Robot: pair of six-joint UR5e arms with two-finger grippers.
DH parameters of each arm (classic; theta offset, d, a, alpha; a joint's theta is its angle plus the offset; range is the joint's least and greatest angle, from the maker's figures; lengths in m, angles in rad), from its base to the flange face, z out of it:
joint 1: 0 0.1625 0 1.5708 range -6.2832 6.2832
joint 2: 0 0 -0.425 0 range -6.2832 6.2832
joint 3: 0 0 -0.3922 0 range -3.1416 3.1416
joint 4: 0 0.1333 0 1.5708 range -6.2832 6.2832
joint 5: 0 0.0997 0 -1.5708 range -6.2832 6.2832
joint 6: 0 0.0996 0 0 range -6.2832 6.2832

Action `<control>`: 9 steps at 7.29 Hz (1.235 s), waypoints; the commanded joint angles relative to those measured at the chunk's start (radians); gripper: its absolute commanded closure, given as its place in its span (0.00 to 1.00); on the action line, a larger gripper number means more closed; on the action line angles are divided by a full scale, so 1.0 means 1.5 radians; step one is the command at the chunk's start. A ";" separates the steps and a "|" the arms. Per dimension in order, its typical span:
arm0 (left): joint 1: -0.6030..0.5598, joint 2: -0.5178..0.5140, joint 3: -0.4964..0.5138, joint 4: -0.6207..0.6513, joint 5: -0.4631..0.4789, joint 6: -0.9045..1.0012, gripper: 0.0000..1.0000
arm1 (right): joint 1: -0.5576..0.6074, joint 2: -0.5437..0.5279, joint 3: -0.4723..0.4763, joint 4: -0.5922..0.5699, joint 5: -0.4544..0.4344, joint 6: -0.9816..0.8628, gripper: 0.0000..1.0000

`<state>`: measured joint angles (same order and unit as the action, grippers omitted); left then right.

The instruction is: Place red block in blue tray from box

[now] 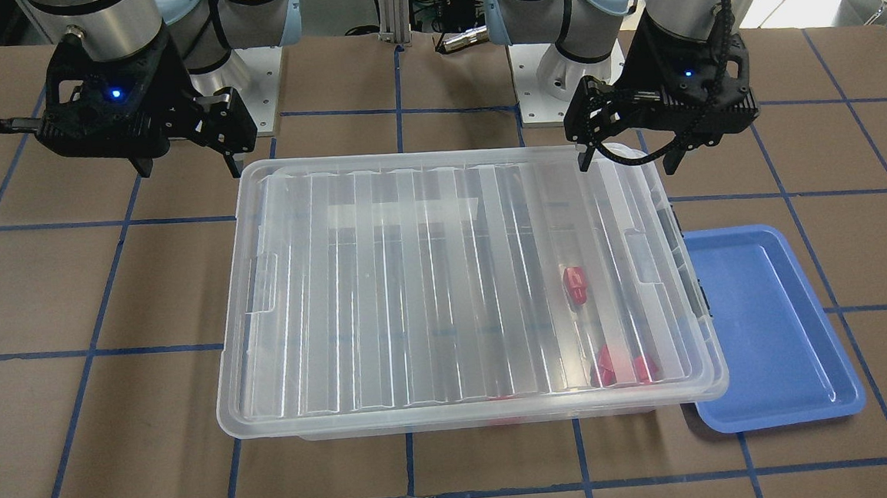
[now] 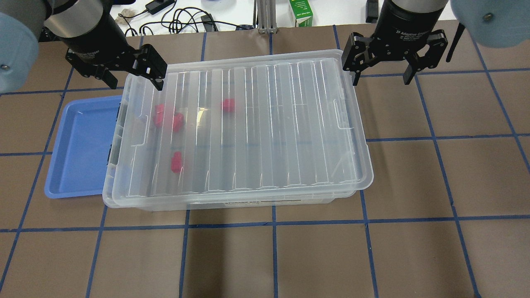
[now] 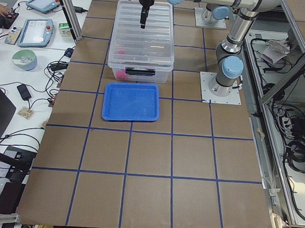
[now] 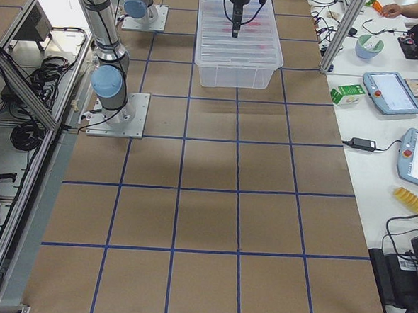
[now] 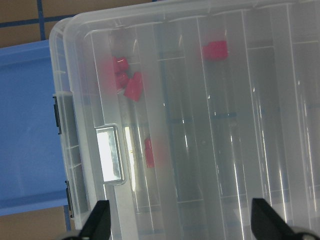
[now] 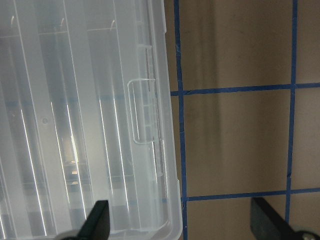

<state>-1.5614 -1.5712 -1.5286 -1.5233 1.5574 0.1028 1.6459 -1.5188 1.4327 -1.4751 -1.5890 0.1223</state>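
The box (image 2: 269, 124) is a clear bin with its ribbed lid lying on it, also seen in the front view (image 1: 430, 280). Several red blocks show blurred through the lid: one alone (image 2: 177, 162), one farther back (image 2: 228, 104), and a cluster (image 2: 167, 118) near the tray end. They also show in the left wrist view (image 5: 215, 50). The blue tray (image 2: 83, 145) lies empty against the box's left end. My left gripper (image 2: 132, 78) hovers open over the box's far left corner. My right gripper (image 2: 381, 76) hovers open just beyond the box's far right corner.
The table is brown with blue tape grid lines. A green carton (image 2: 301, 12) and cables lie beyond the far edge. The arm bases (image 1: 556, 80) stand behind the box. Side benches hold tablets (image 4: 392, 92) and cables.
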 commanded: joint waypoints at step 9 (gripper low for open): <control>0.002 -0.004 -0.001 0.002 -0.003 -0.001 0.00 | 0.000 0.105 0.114 -0.197 0.000 -0.014 0.00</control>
<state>-1.5590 -1.5748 -1.5303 -1.5213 1.5524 0.1014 1.6465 -1.4004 1.5412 -1.6349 -1.5887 0.1076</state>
